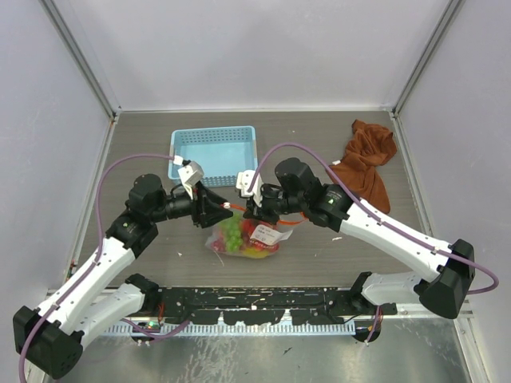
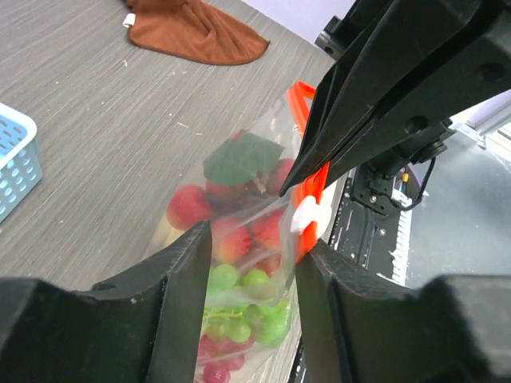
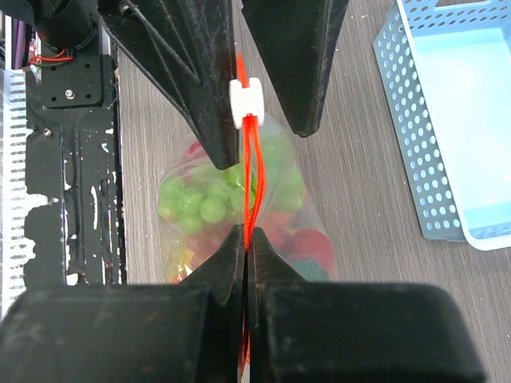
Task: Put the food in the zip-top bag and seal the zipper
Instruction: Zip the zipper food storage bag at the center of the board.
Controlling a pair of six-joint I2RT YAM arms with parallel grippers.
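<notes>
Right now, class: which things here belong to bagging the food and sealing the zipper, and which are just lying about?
Belongs to the job: zip-top bag; food inside it; zipper, pinched by the right tool; white slider, inside the open left tool.
Lying about: light-blue basket; rust-brown cloth.

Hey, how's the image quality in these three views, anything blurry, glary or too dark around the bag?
Top external: evenly lit, soft shadows, the zip-top bag small but clear. Left wrist: its own fingers are dark, soft-edged shapes; the food is sharper, with slight sheen on the plastic. Right wrist: the near fingers are black and featureless; the zipper is bright and crisp.
</notes>
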